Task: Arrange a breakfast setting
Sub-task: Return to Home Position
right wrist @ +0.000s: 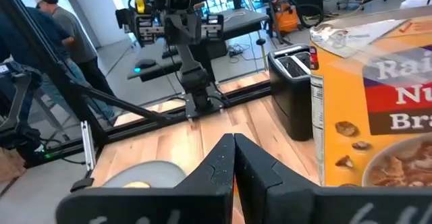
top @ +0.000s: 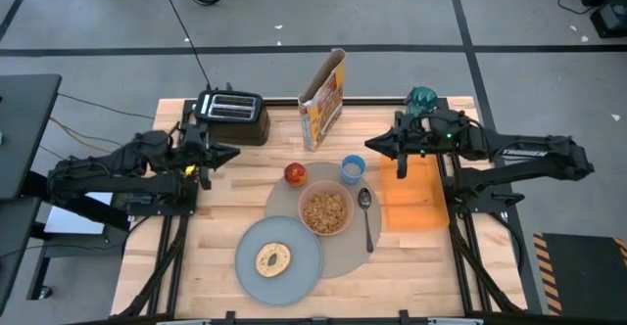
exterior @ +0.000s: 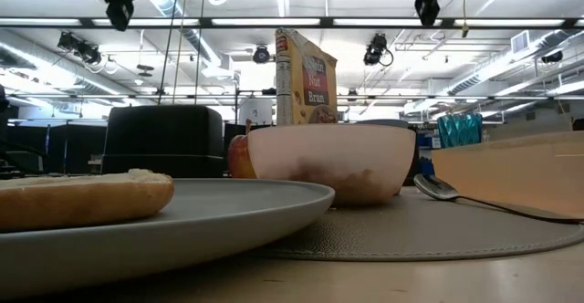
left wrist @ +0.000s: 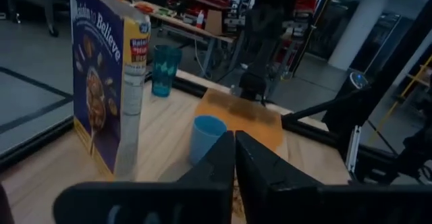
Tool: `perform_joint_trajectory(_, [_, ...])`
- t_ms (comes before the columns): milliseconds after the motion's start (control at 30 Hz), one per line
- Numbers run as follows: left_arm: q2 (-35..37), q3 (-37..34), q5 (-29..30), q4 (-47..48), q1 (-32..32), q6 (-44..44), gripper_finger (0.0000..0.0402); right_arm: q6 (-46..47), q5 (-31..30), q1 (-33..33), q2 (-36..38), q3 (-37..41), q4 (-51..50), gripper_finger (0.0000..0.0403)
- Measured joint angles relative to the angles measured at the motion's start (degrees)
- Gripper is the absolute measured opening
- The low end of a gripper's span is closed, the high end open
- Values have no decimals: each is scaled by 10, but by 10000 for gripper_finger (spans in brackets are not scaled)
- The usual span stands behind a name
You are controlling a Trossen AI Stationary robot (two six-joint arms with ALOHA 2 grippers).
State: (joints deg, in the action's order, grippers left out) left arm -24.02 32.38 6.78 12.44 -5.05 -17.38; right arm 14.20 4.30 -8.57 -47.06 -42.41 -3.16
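You've got both arms parked out to the sides, well clear of the food. The left gripper (top: pixel 233 154) hangs over the left part of the table (top: pixel 216 276), just in front of the toaster (top: pixel 232 115). Its fingers are pressed together w/ nothing between them; the wrist cam shows the two tips meeting. The right gripper (top: pixel 372 142) mirrors it on the right, near the back end of the orange bin (top: pixel 411 203), also closed and empty. That fits a homing step, imo: nothing left to carry, and both sit high enough that the low cam only catches them at its top.

The setting reads as done.
- The mat (top: pixel 345 258) sits mid-table as the base.
- The bowl (top: pixel 325 210), w/ cereal in it, is at the mat's middle.
- The plate (top: pixel 294 242) overlaps the mat's front-left edge, w/ the bagel (top: pixel 273 259) lying flat on it.
- The spoon (top: pixel 366 217) lies on the mat just right of the bowl, scoop end toward the back, prob. for a right-hander.
- The cup (top: pixel 353 169) stands at the mat's back-right edge and the apple (top: pixel 296 173) at its back-left, both close by the bowl.
- The cereal box (top: pixel 323 100) stands upright behind the mat, top flaps open.
- A teal glass (top: pixel 422 97) stands at the far right corner, outside the setting.

Writing: the box front reads "Nut Bran" in the low cam, w/ a first word starting "Rai" in the right wrist cam. Its other face shows "Believe". "Raisin to" stands before it.
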Motion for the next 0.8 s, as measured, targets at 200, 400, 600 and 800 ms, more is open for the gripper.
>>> perform_joint_trajectory(200, [0,-3,28,-20,-1,39,24,-47,-40,-1,-37,0,22,16])
perform_joint_trajectory(400, [21,-3,57,-26,-2,77,25,-161,-6,11,-58,0,55,15])
perform_joint_trajectory(600, [62,-3,26,0,9,153,25,-185,-20,53,-47,22,54,15])
perform_joint_trajectory(800, [92,-3,26,63,8,150,25,-170,9,77,18,103,84,15])
